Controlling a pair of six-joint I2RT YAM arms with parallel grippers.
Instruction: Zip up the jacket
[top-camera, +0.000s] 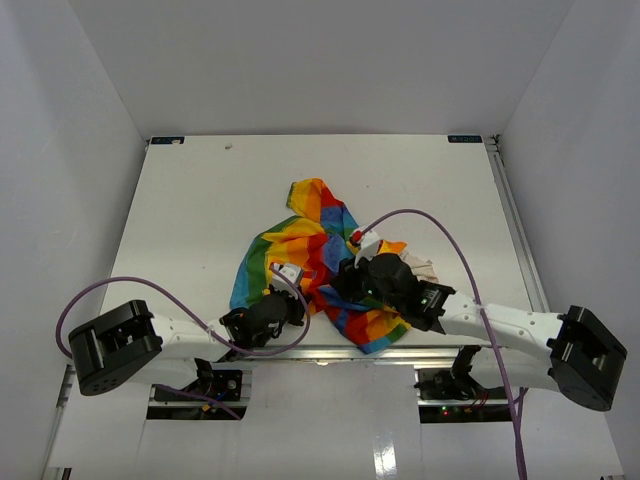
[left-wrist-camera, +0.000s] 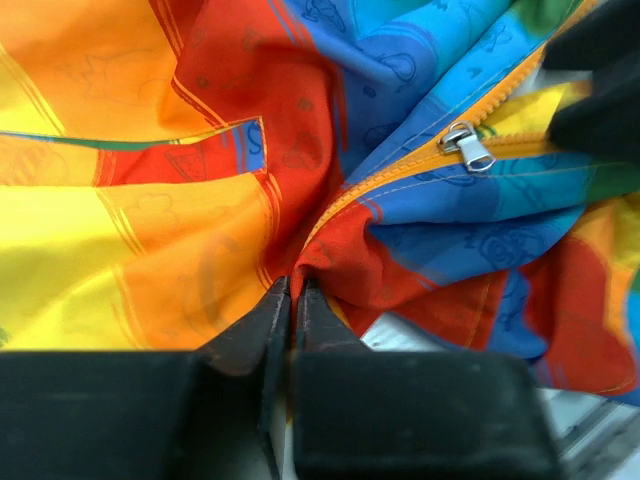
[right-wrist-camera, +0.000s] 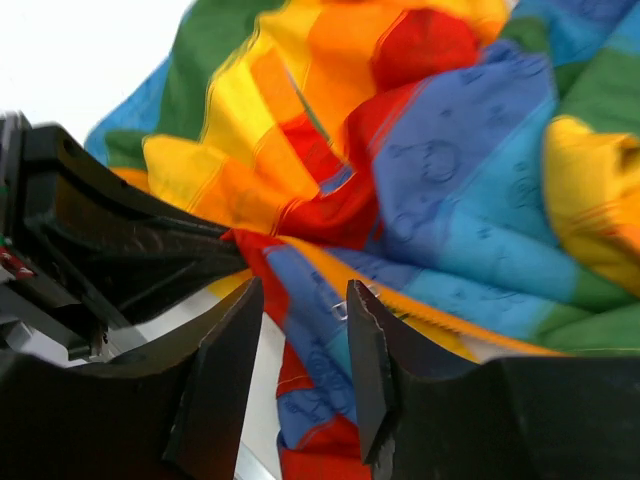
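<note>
I am looking down on a white table (top-camera: 200, 220) boxed in by 3 plain pale grey walls (top-camera: 320, 60), with 2 small teal tags (top-camera: 167, 140) at its far corners, their print too small for me to read, and 1 faint speck (top-camera: 228, 146) near the far left. 1 jacket (top-camera: 320, 260) lies crumpled in a heap at the middle of the near edge, between my 2 arms, showing blocks of red, orange, yellow, green and blue, with a bit of cream cloth at its right side. 2 purple cables (top-camera: 430, 220) loop up from the arms, 1 on each. In the left wrist view the left claw (left-wrist-camera: 295, 292) is pinched nearly closed, with only a sliver between the tips, and it has a fold of red cloth from the jacket caught there. Up and to the right of it I see 1 silver zipper pull (left-wrist-camera: 468, 148) sitting on an orange-yellow zipper tape (left-wrist-camera: 400, 170) that runs diagonally between blue panels, and the dark blur beside it is the other arm. In the right wrist view the right claw (right-wrist-camera: 303, 300) stands with a clear gap between its 2 fingers; blue cloth and the orange tape lie past the gap, and I cannot tell whether the fingers touch them. Faint outline drawings are printed on the blue cloth, and I can make out no words in them.
</note>
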